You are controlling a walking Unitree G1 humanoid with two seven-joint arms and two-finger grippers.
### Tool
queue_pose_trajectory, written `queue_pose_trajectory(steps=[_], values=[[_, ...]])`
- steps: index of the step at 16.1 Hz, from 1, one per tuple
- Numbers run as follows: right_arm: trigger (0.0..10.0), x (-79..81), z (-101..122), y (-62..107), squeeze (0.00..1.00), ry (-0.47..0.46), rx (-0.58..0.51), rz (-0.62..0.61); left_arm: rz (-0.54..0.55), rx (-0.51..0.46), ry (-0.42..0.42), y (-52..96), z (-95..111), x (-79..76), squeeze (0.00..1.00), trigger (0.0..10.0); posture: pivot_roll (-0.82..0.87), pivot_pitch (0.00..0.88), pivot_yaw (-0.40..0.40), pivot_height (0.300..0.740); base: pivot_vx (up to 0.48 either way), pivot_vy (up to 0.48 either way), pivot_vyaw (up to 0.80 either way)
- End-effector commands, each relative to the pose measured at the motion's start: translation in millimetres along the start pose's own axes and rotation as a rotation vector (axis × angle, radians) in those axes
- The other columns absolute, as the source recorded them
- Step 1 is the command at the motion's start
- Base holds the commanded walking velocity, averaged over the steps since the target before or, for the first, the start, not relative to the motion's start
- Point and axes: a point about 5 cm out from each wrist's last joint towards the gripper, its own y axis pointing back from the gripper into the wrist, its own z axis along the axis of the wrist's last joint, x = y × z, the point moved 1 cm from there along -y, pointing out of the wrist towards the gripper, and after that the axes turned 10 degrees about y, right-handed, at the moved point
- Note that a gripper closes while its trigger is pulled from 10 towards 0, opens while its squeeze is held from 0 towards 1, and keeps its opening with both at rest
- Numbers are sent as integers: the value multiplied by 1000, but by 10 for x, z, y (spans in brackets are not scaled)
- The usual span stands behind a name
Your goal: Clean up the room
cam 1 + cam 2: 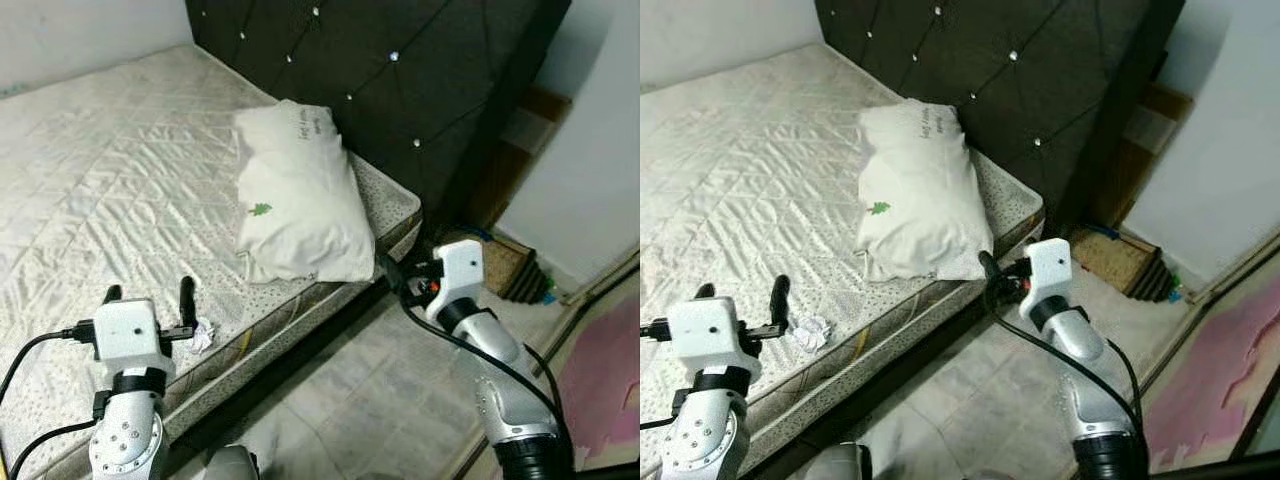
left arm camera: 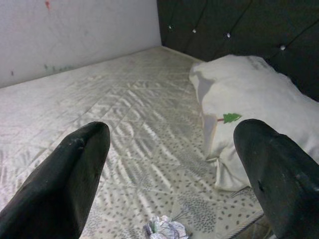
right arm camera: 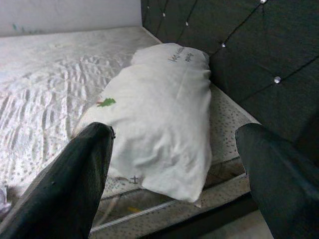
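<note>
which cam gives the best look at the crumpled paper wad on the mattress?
Right eye view: the paper wad lies whole and unobstructed near the mattress edge, beside the left pincer. Left eye view has it partly hidden behind that pincer. Left wrist view cuts it off at the frame edge. Right wrist view shows the pillow instead.

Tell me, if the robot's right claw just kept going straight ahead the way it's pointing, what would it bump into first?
Probably the white pillow, near the mattress edge: the open right gripper points straight at it, though depth is unclear.
</note>
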Motion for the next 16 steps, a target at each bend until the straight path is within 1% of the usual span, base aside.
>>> queue_pose_trajectory(steps=[1, 3, 10, 15, 16], values=[[10000, -4, 21, -8, 0, 4, -12, 1, 4, 0, -3, 6, -5, 9, 0, 10000, 51, 51, -69, 740, 0, 0, 0], [10000, -5, 30, -15, 0, 8, -16, 5, 2, 1, -2, 10, -10, 4, 0, 10000, 47, 54, -69, 740, 0, 0, 0], [10000, 3, 55, -49, 0, 24, -27, 18, 1, 2, 6, 12, -21, -6, 0, 10000, 45, 72, -75, 740, 281, 0, 0], [10000, 16, 31, -38, 0, 10, -20, 16, 2, 7, 4, 21, -28, -6, 0, 10000, 46, 74, -73, 740, 291, 0, 0], [10000, 17, 26, -45, 0, 9, -16, 14, 21, 15, 11, 9, -41, 6, 0, 10000, 44, 74, -72, 740, 0, 0, 0]])
